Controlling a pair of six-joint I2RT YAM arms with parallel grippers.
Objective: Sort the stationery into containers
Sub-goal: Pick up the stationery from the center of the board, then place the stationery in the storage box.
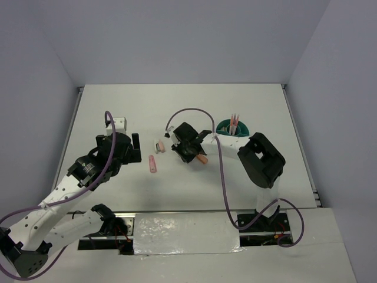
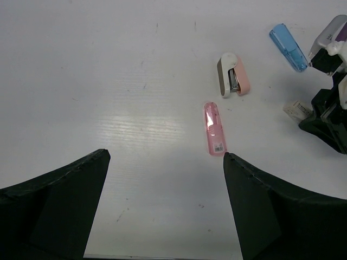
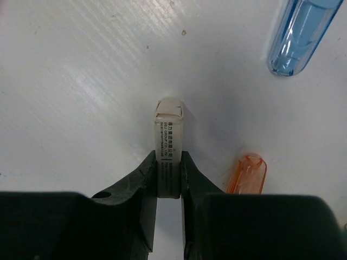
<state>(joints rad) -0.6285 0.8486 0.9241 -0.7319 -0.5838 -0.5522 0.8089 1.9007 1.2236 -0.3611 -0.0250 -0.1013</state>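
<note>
Right gripper (image 3: 168, 164) pinches a white block (image 3: 169, 123) — blue piece (image 3: 295, 35), orange piece (image 3: 248, 174) beside; left gripper (image 2: 167, 157) gapes empty.

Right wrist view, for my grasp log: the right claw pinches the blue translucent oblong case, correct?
No. The right claw pinches the small white labelled block; the blue translucent oblong case lies free, as the right wrist view shows.

Pink case (image 2: 214, 129) lies flat; pens (image 1: 235, 122) stand in teal cup (image 1: 221, 126).
</note>
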